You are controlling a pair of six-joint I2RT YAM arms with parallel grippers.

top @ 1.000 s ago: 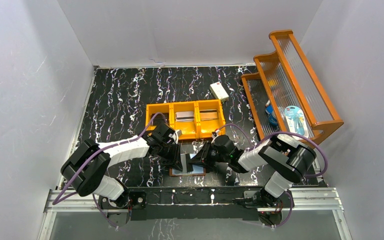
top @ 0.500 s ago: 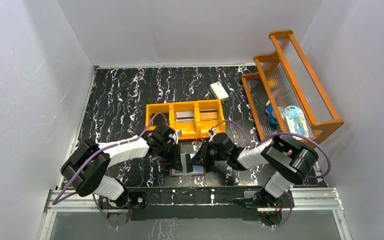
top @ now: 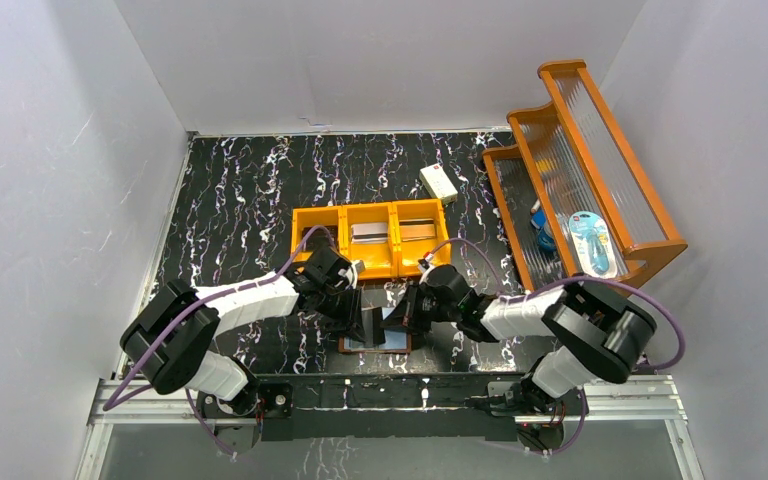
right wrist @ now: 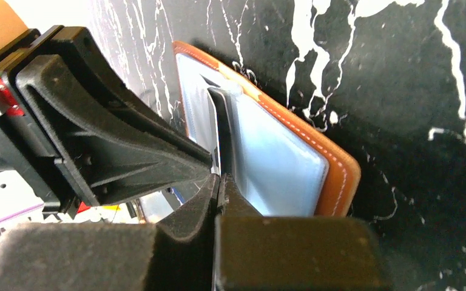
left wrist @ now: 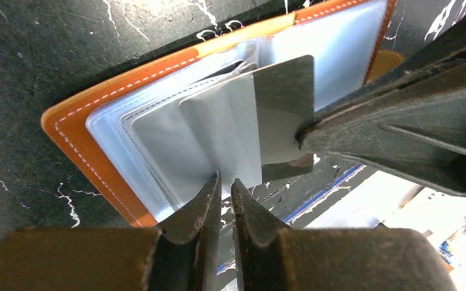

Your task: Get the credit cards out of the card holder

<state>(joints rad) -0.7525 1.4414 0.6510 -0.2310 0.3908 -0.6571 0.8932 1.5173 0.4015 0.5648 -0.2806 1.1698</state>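
Observation:
The card holder (top: 388, 341) lies open near the table's front edge, brown leather (left wrist: 97, 100) outside and pale blue sleeves inside. In the left wrist view my left gripper (left wrist: 226, 182) is pinched on the lower edge of one upright clear sleeve (left wrist: 218, 127). A grey-silver credit card (left wrist: 282, 103) sticks out of that sleeve. My right gripper (left wrist: 303, 132) comes in from the right and is shut on the card's edge. In the right wrist view the jaws (right wrist: 219, 180) meet on the thin card (right wrist: 221, 121), which is seen edge-on. From above, the left gripper (top: 363, 322) and right gripper (top: 403, 318) face each other over the holder.
An orange three-compartment tray (top: 370, 213) stands just behind the grippers, with flat grey-white things in the middle compartment and a flat tan one in the right. A cream-white box (top: 438, 182) lies further back. An orange stepped rack (top: 580, 170) fills the right side. White walls close in on three sides.
The right gripper's jaws have closed on the card's edge, and its arm has swung slightly outward at the elbow. The left gripper and the holder have not moved.

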